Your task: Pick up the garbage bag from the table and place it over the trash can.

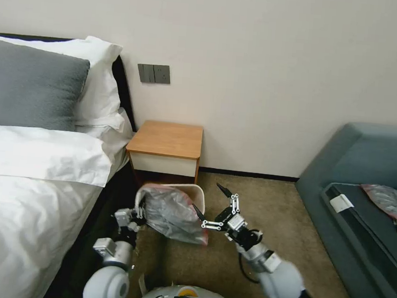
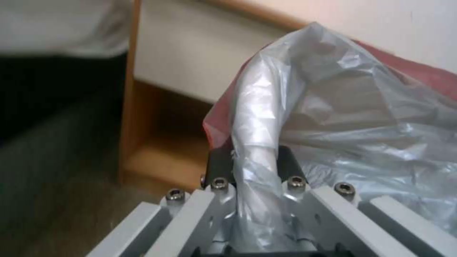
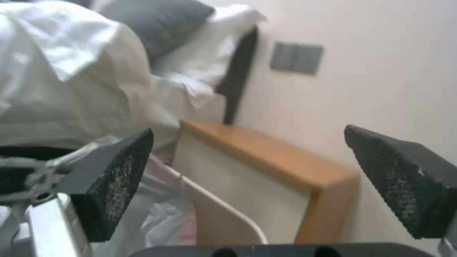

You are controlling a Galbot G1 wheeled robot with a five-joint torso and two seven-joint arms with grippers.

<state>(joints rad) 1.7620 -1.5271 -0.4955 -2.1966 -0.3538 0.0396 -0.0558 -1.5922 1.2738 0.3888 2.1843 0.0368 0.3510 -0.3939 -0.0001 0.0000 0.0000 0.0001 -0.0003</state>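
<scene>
Left gripper (image 1: 138,214), nearest the robot, low beside the bed (image 1: 32,190): its fingers (image 2: 220,165) are clamped on a gathered fold of the bag (image 1: 174,214), apparently pinning that side so the mouth can be stretched. Right gripper (image 1: 212,205) at the bag's other side: fingers (image 3: 116,182) spread wide with nothing between them, set just beside the pink-red rim, which hangs low there, probably to take it. The bag lies draped across the near part of the can (image 1: 196,196), its far cream rim still bare, so the lining seems only partly done. Behind the can stands the table (image 1: 168,139), top bare. On the sofa (image 1: 367,182), well apart, lies a second bag (image 1: 388,200).
</scene>
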